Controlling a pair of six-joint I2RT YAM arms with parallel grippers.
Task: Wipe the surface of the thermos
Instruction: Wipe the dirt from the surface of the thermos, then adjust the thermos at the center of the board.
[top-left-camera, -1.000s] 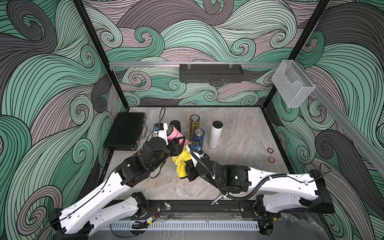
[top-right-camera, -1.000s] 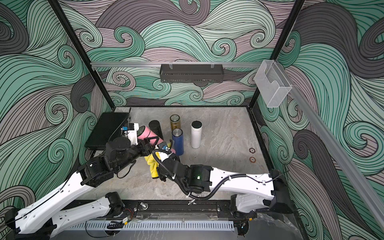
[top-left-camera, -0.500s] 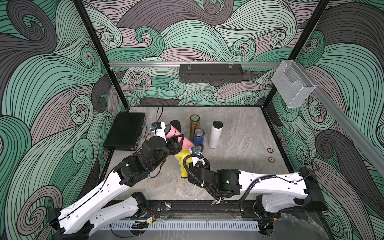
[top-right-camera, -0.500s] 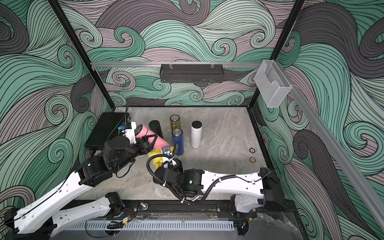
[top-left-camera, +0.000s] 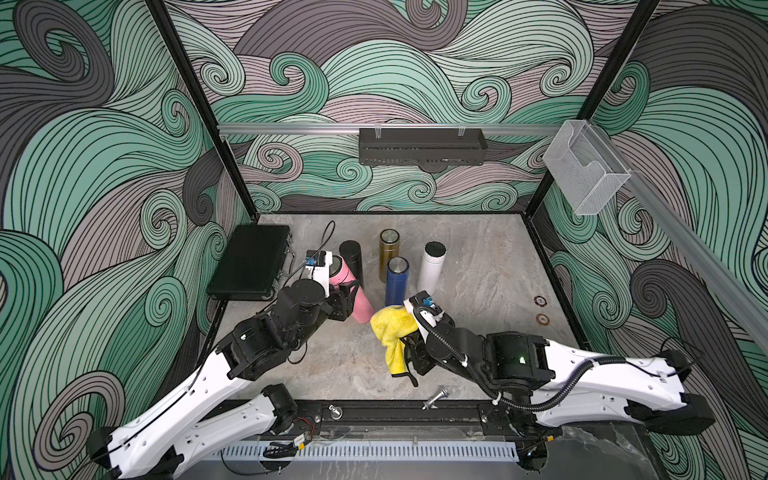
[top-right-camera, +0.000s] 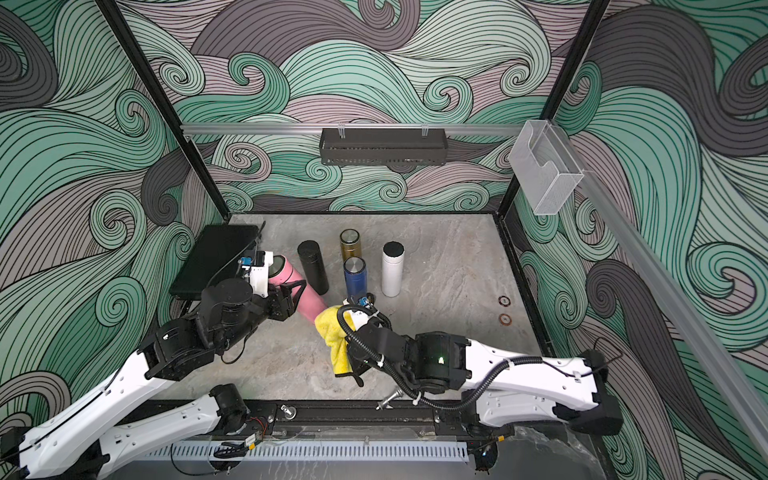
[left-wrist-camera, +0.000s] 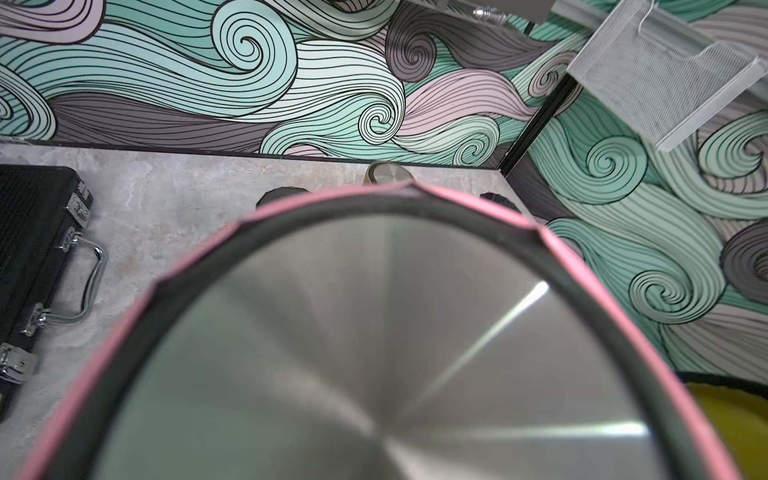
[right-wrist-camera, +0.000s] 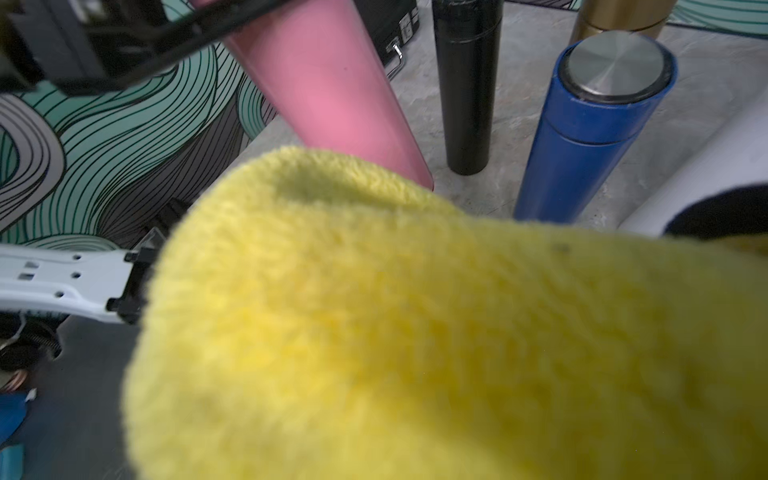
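**Pink thermos canted in my left grip, cloth bunched in my right**

- My left gripper (top-left-camera: 345, 300) is clamped across the upper part of the pink thermos (top-left-camera: 360, 302), one finger on each side of the body.
- Long axis tilted, not upright. The steel lid (left-wrist-camera: 374, 353) leans up and away from the blue thermos (top-left-camera: 396, 282), toward the black case (top-left-camera: 249, 262). It faces straight into my left wrist camera and fills most of that view.
- The base points down and toward the blue thermos. I cannot tell whether it rests on the table.
- The pink thermos sits beside the blue thermos on the side where the black thermos (top-left-camera: 352, 259) stands, with its base nearer the front rail.
- My right gripper (top-left-camera: 409, 355) is closed tight on the yellow cloth (top-left-camera: 392, 328). The fingers are buried in the pile and the loose end hangs below.
- The cloth's upper bulge is held in the air, well above the blue thermos's foot, on the rail side.
- The cloth is very near the pink base. The top views hint at a thin gap, and the right wrist view hides that edge, so I cannot tell whether they touch.
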